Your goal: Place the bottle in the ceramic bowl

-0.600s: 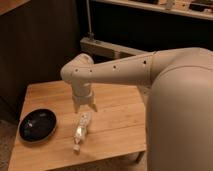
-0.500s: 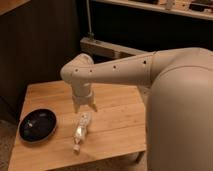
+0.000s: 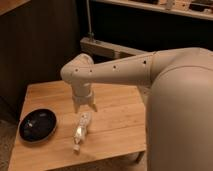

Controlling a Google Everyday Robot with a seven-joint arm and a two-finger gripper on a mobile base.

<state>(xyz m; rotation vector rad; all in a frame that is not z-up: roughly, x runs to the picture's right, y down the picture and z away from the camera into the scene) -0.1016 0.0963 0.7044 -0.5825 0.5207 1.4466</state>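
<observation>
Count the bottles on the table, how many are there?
1. The bottle lies on its side on the wooden table, right of the ceramic bowl; the open gripper hangs over its far end. The robot's arm could hide others.

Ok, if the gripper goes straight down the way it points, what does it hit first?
Probably the bottle: the open gripper points down over its far end. Depth is unclear, so it could meet the wooden table just behind it instead.
</observation>
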